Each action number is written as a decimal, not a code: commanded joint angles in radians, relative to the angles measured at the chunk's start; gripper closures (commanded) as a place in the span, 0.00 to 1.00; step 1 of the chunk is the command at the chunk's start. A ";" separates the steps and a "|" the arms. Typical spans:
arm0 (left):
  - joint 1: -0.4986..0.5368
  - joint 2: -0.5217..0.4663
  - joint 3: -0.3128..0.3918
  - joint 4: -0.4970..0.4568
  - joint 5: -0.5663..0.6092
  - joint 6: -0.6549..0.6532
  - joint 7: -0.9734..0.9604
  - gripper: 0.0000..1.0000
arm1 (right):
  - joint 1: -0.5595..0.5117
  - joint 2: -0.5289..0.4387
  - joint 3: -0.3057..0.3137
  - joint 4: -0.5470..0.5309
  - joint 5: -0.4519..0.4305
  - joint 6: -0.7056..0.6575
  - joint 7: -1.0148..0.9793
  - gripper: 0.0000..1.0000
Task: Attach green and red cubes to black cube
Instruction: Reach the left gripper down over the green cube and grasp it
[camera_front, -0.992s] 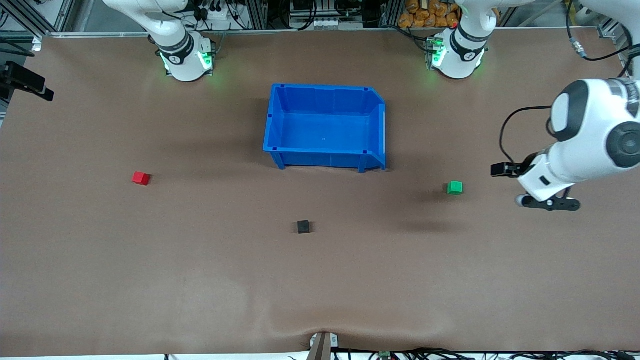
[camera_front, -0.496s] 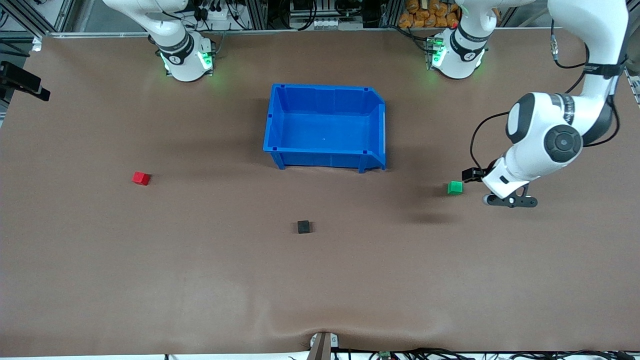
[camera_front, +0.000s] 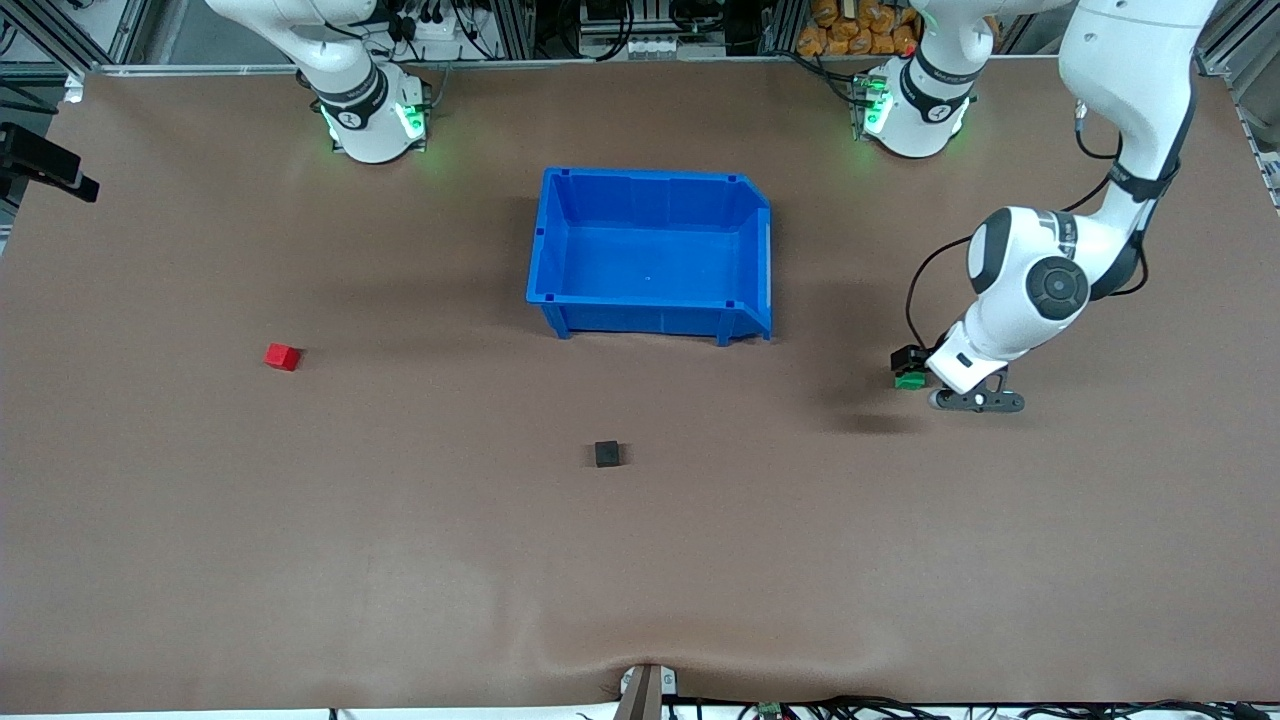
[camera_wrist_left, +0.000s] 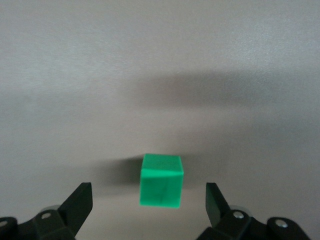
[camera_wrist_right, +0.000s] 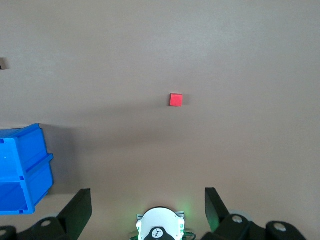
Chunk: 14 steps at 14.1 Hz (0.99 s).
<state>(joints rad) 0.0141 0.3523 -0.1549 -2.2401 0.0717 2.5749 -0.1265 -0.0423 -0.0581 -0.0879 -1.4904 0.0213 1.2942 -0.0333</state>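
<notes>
Left gripper (camera_wrist_left: 148, 202), fingers spread, hangs over the green cube (camera_wrist_left: 161, 180); right gripper (camera_wrist_right: 148, 202), also spread, waits high up, well away from the red cube (camera_wrist_right: 176, 100). Black cube (camera_front: 606, 453) sits nearer the camera than the blue bin (camera_front: 650, 305).

I can't read any text, label, brand name or number from here. The black bands on the two arm bases (camera_front: 368, 105) (camera_front: 925, 100) carry small white marks, but they are too small for me to make out, and the same goes for the mark on the base seen in the right wrist view (camera_wrist_right: 159, 231)
</notes>
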 joint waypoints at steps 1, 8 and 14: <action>-0.006 0.030 -0.002 -0.001 -0.003 0.041 -0.021 0.00 | 0.007 -0.032 -0.009 -0.031 0.012 0.008 -0.011 0.00; -0.020 0.074 -0.002 0.022 0.002 0.047 -0.021 0.00 | 0.041 -0.035 -0.042 -0.030 0.012 0.005 -0.011 0.00; -0.020 0.080 -0.002 0.037 0.003 0.048 -0.019 0.00 | 0.033 0.048 -0.052 0.079 0.019 -0.042 -0.013 0.00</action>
<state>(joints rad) -0.0024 0.4210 -0.1553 -2.2190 0.0717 2.6142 -0.1317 -0.0117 -0.0575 -0.1260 -1.4827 0.0234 1.2903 -0.0346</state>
